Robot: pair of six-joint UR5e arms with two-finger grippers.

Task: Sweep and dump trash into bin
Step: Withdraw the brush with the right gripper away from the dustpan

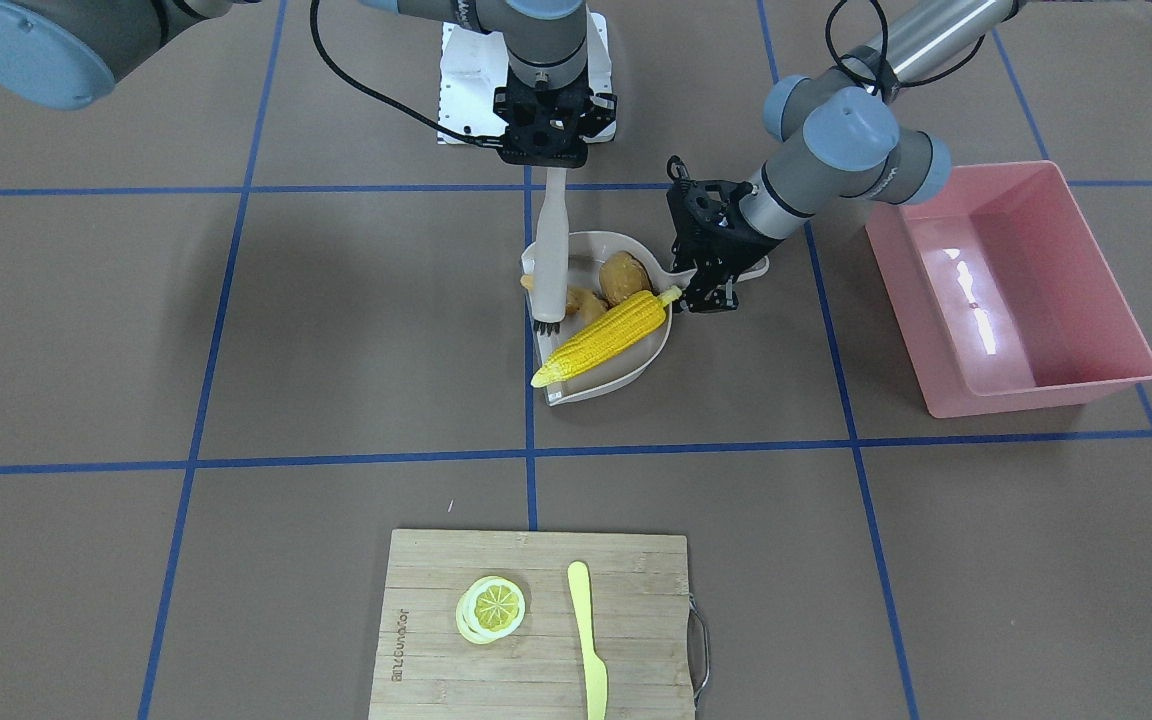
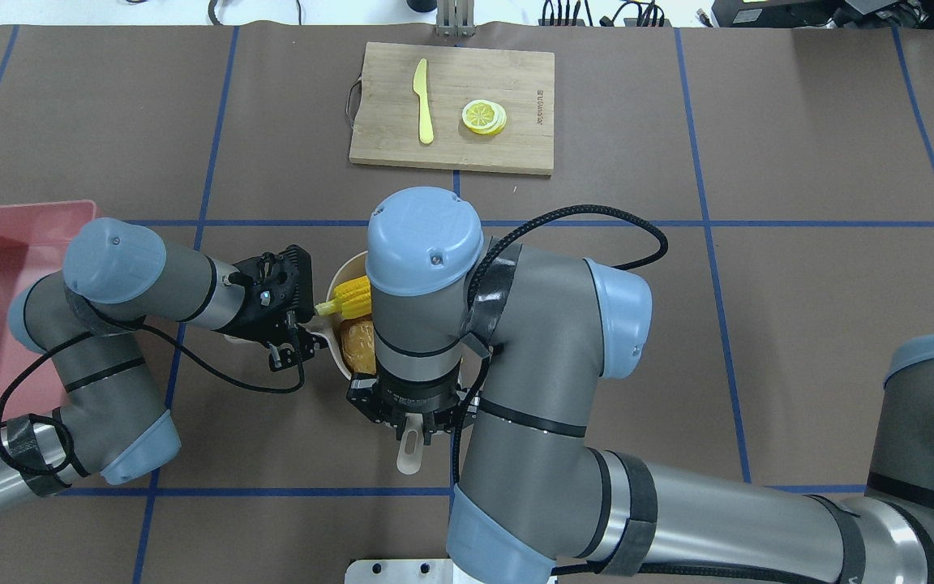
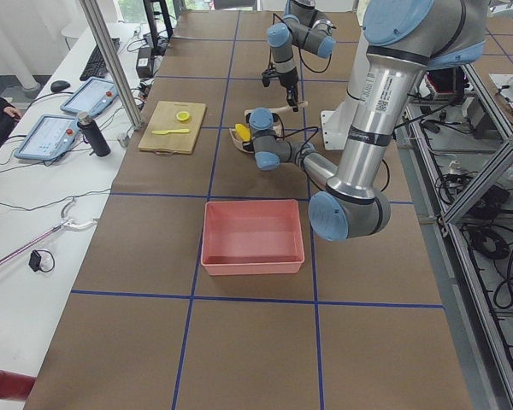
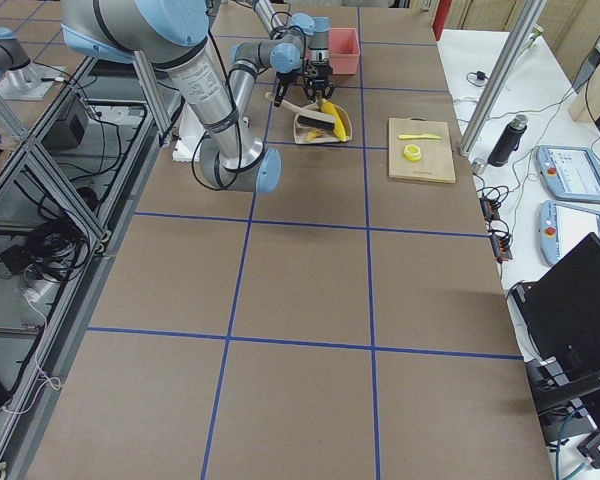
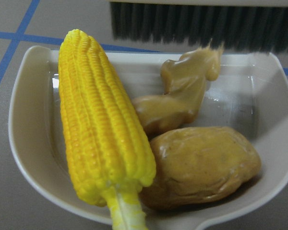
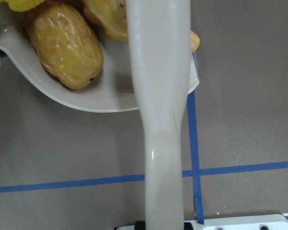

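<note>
The beige dustpan sits mid-table and holds the trash: yellow corn cob, brown potato and tan ginger root. All three show close up in the left wrist view: corn, potato, ginger. My left gripper is shut on the dustpan's handle. My right gripper is shut on the handle of a pale brush, held with its bristles down at the pan's open edge. The pink bin stands empty on my left.
A wooden cutting board with a lemon slice and a pale yellow knife lies at the far side of the table. A white base plate sits behind the brush. Blue tape lines cross the brown tabletop.
</note>
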